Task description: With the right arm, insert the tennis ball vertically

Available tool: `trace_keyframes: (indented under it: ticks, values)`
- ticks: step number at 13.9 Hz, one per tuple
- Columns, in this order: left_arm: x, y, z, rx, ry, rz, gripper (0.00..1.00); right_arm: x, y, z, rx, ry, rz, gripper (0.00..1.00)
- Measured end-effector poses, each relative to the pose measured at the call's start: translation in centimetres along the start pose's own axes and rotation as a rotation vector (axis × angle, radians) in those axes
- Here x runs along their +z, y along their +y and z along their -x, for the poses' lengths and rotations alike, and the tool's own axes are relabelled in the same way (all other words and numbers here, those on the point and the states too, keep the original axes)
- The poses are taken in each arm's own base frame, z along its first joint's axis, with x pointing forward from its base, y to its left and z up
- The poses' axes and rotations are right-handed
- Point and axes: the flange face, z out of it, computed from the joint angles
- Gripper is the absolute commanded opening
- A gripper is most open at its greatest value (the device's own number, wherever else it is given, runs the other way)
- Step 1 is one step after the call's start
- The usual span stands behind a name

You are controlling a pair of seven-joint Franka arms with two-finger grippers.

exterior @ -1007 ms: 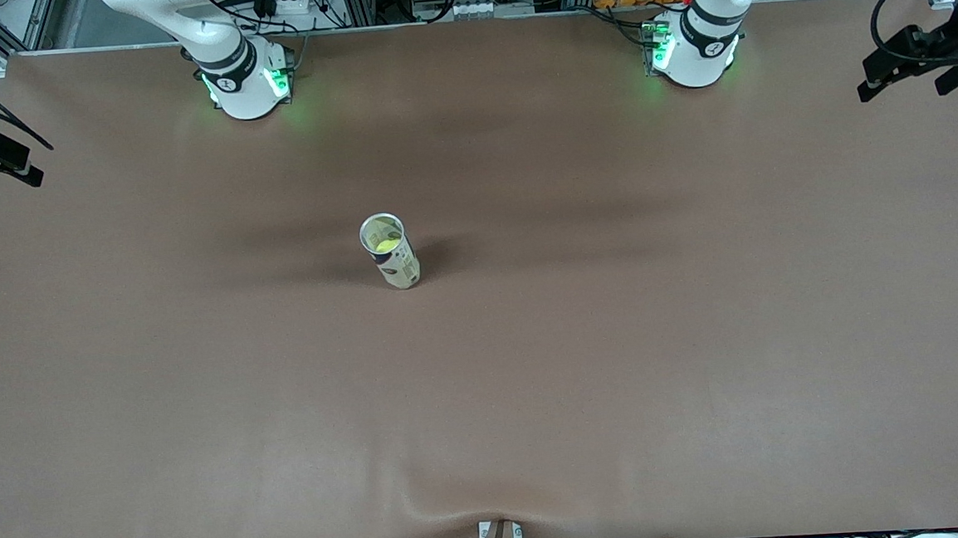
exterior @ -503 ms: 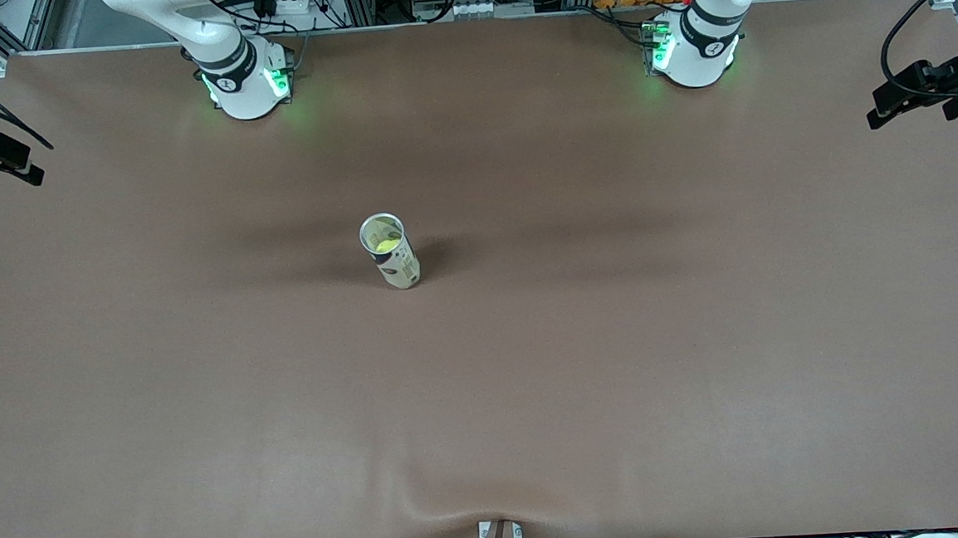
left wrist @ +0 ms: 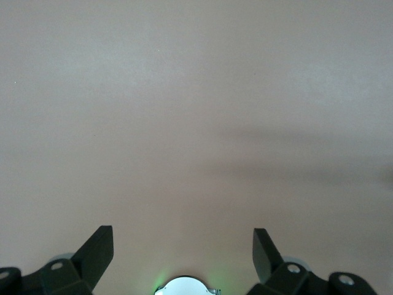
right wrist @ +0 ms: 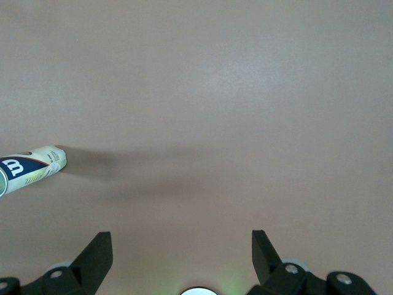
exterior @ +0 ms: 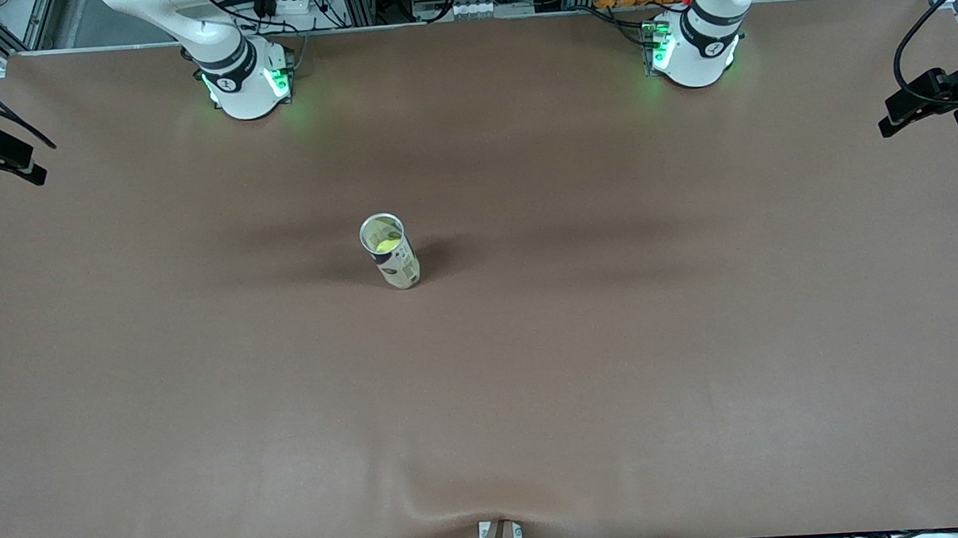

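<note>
On the brown table (exterior: 618, 360) a can (exterior: 395, 262) stands upright holding the tennis ball (exterior: 384, 245); left gripper (left wrist: 183, 249) and right gripper (right wrist: 182, 249) hang over bare cloth, fingers spread, empty.

One can (exterior: 391, 253) stands on the table (exterior: 616, 335), with one ball (exterior: 384, 245) inside it. Two arms, each with one gripper.

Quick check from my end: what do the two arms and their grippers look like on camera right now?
Both arms are white, with black bands and green lights at their bases. The right arm and left arm trail black cables. The right gripper and left gripper have black, wedge-shaped fingers.
</note>
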Motion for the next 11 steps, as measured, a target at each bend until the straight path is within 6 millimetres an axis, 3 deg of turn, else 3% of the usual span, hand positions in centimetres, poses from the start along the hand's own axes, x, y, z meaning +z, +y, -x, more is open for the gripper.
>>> trace_keyframes:
  ticks: [11]
  values:
    - [-0.05, -0.16, -0.28, 0.042, 0.010, 0.000, 1.00, -0.14, -0.03, -0.05, -0.001, 0.007, 0.000, 1.00]
